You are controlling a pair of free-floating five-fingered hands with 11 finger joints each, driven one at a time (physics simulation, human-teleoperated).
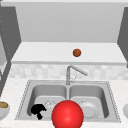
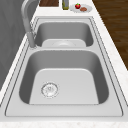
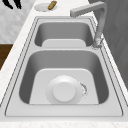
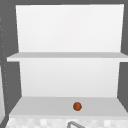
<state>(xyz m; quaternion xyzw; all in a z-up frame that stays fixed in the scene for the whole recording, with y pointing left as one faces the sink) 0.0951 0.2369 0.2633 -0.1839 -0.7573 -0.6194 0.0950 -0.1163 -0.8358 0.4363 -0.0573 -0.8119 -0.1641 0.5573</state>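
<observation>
My left hand hangs in the air in front of the counter. Its dark fingers point loosely downward in the right side view and hold nothing. A large red ball sits low in the front view, covering the sink's front rim at the middle. A white plate lies upside down in the right basin. A small orange-brown ball rests on the lowest shelf above the tap.
A bowl of brown food stands on the left counter; the right side view shows it as a dish with a bread-like piece. On the right counter are a plate with red fruit, a bottle and a wooden board.
</observation>
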